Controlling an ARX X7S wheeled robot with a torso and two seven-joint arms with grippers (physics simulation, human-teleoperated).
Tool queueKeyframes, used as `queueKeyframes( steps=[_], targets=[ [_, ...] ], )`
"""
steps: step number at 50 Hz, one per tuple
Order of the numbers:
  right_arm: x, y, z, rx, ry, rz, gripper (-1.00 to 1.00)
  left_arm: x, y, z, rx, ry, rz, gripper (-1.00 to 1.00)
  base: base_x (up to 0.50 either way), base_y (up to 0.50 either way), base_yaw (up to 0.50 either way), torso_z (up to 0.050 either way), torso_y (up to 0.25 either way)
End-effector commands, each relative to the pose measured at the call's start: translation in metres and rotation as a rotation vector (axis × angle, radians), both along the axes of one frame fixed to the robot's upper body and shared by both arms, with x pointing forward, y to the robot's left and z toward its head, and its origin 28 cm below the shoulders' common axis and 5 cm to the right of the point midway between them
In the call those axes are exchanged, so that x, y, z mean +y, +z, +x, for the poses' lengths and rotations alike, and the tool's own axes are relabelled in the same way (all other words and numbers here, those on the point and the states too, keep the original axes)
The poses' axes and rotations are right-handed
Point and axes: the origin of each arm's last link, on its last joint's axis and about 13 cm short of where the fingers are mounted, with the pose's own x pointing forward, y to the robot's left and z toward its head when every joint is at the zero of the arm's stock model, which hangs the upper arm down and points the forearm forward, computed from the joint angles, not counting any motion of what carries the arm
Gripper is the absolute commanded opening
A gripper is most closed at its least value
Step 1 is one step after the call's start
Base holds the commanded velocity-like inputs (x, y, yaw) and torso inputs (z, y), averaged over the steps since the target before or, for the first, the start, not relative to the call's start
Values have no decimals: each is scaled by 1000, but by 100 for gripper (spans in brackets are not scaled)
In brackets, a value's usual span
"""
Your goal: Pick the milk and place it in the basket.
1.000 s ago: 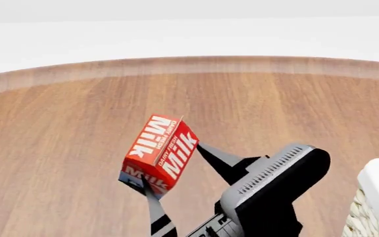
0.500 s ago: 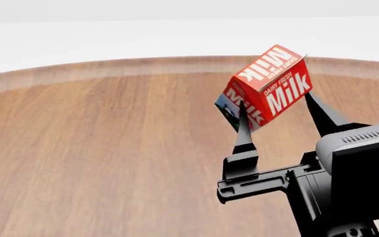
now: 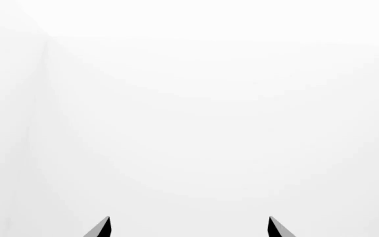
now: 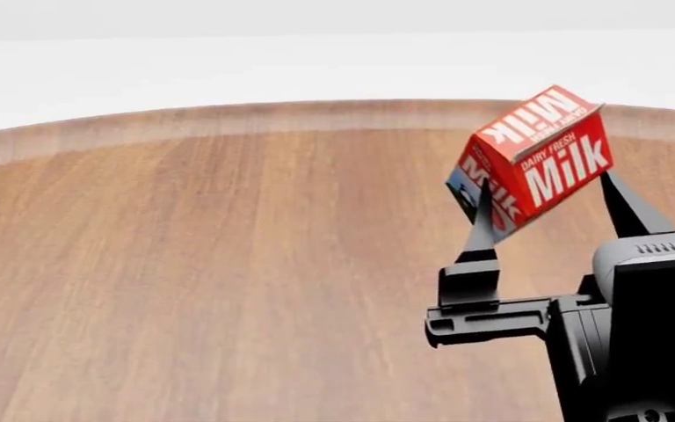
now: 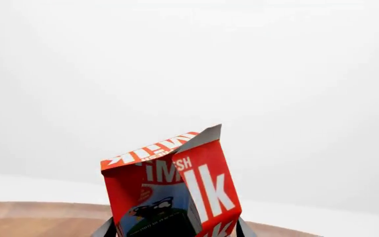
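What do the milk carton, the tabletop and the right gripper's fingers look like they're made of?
The milk: printed paperboard by the look, matte, with sharp folded gable edges and flat printed panels. The table: wood or wood-look laminate, with lengthwise grain and a paler rim band. The right gripper fingers: dark matte plastic or metal; which one cannot be told.

Round wooden table, pale rim at far edge; plain white floor and walls behind; even light.

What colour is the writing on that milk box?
White, on red panels of the milk; clearest in the head view.
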Motion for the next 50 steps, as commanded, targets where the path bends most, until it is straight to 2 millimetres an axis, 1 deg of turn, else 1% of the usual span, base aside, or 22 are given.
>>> queueKeyframes(
  steps=[1, 6, 7, 8, 9, 10, 11, 12, 13, 14, 15, 21, 22, 23, 24, 25, 27, 31, 36, 41, 47, 50],
  targets=[
    [-4, 10, 2, -76, -47, -24, -100, 1, 2, 1, -21, 3, 1, 100, 0, 0, 0, 0, 0],
    [-4, 10, 2, -76, -47, -24, -100, 1, 2, 1, -21, 3, 1, 100, 0, 0, 0, 0, 0],
    [-5, 12, 2, -81, -42, -26, -100, 1, 2, 1, -20, 3, 1, 100, 0, 0, 0, 0, 10],
    [-6, 17, 2, -90, -39, -35, -100, 1, 1, 1, -19, 3, 0, 100, 0, 0, 0, 0, 0],
    [-7, 27, 1, -107, -24, -54, -100, 1, 1, 1, -19, 3, 1, 100, 0, 0, 0, 0, 0],
    [-8, 29, 1, -110, -23, -55, -100, 1, 1, 1, -19, 3, 0, 100, 0, 0, 0, 10, 0],
    [-11, 48, 1, -142, -11, -41, -100, 1, 0, 1, -16, 2, 0, 100, 0, 0, 0, 0, 0],
    [-12, 55, 1, -153, -5, -61, -100, 1, -1, 1, -16, 3, 1, 100, 0, 0, 0, 0, 0],
    [-12, 59, 1, -154, -7, -46, -100, 1, -1, 1, -16, 2, 1, 100, 0, 0, 0, 0, 11],
    [-13, 67, 1, -165, 14, -30, -100, 1, -1, 1, -15, 2, 1, 100, 0, 0, 0, 0, 0],
    [-15, 85, 1, -178, 31, -19, -100, 2, -1, 1, -13, 2, -2, 100, 0, 0, 0, 0, 0],
    [-24, 129, -4, -221, 71, -39, -100, 2, -2, 1, -11, 4, 1, 100, 0, 0, 0, 0, 2],
    [-25, 132, -5, -231, 63, -67, -100, 2, -2, 0, -11, 5, 1, 100, 0, 0, 0, 0, 0],
    [-29, 144, -7, -248, 73, -95, -100, 2, -1, 0, -13, 6, 0, 100, 0, 0, 0, 0, 0],
    [-30, 147, -8, -250, 68, -102, -100, 2, -1, 0, -13, 6, 0, 100, 0, 0, 0, 0, 0],
    [-35, 159, -12, -263, 73, -124, -100, 2, -1, 0, -14, 6, -1, 100, 0, 0, 0, 0, 0],
    [-39, 168, -16, -268, 76, -130, -100, 2, -2, 1, -12, 5, -2, 100, 0, 0, 0, 5, 5],
    [-46, 182, -26, -277, 78, -152, -100, 1, -2, 1, -12, 4, -3, 100, 0, 0, 0, 0, 0],
    [-53, 193, -37, -283, 82, -181, -100, 1, -2, 2, -11, 3, -4, 100, 0, 0, 0, 0, 2],
    [-63, 207, -57, -306, 62, -196, -100, 2, -2, 2, -9, 5, -6, 100, 0, 0, 0, 0, 0],
    [-78, 214, -79, -337, 5, -202, -100, 2, -1, 2, -12, 4, -7, 100, 0, 0, 0, 0, 2],
    [-83, 215, -85, -336, -5, -203, -100, 2, -1, 1, -12, 2, -6, 100, 0, 0, 0, 0, 0]
  ],
)
